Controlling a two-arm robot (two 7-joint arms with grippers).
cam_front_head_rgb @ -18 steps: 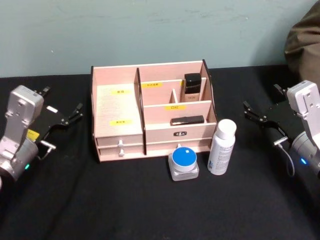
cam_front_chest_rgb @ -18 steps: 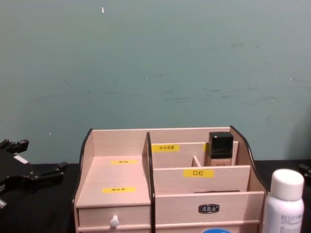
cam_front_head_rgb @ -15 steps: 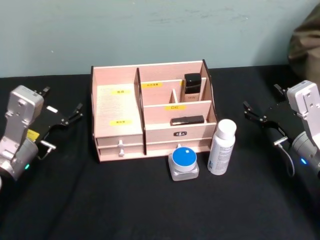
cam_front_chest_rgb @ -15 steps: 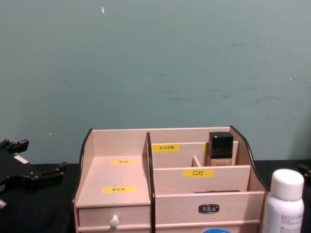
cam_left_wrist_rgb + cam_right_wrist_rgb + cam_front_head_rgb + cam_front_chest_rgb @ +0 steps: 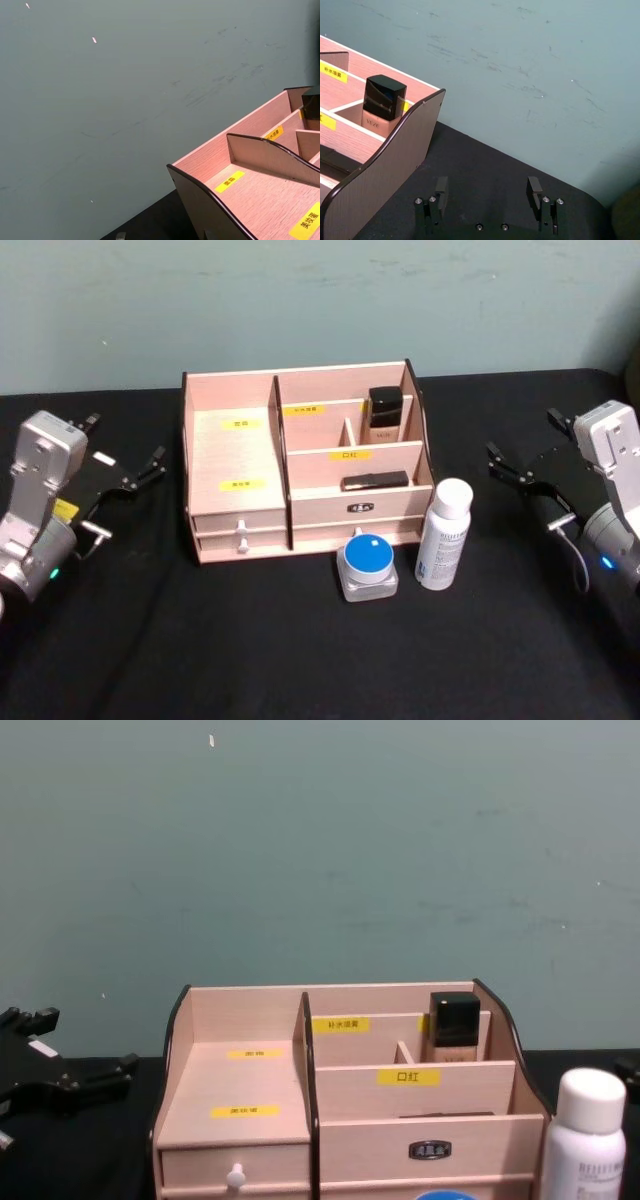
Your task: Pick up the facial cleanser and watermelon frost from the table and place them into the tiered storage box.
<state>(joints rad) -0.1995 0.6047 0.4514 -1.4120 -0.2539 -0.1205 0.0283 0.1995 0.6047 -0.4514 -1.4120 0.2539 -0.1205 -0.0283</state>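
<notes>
The tiered storage box (image 5: 232, 452) of pale wood stands at the table's middle, seen from the front in the chest view (image 5: 250, 1085). In front of its right half sit the white bottle, taken as the facial cleanser (image 5: 443, 535), and a low blue-lidded jar, taken as the watermelon frost (image 5: 367, 565). The bottle's cap shows in the chest view (image 5: 588, 1120). My left gripper (image 5: 128, 440) hangs open to the box's left, apart from it. My right gripper (image 5: 520, 435) is open to the right of the box, its fingers (image 5: 534, 189) spread with nothing between them.
Inside the box stand a black-capped bottle (image 5: 385, 410) and a flat black item (image 5: 374, 480). Black cloth covers the table (image 5: 300, 660), with free room in front. A teal wall (image 5: 320, 850) rises close behind the box.
A dark shape at the head view's far upper right has mostly left the frame. Both grippers, the bottle, the jar and the box stay where they were.
</notes>
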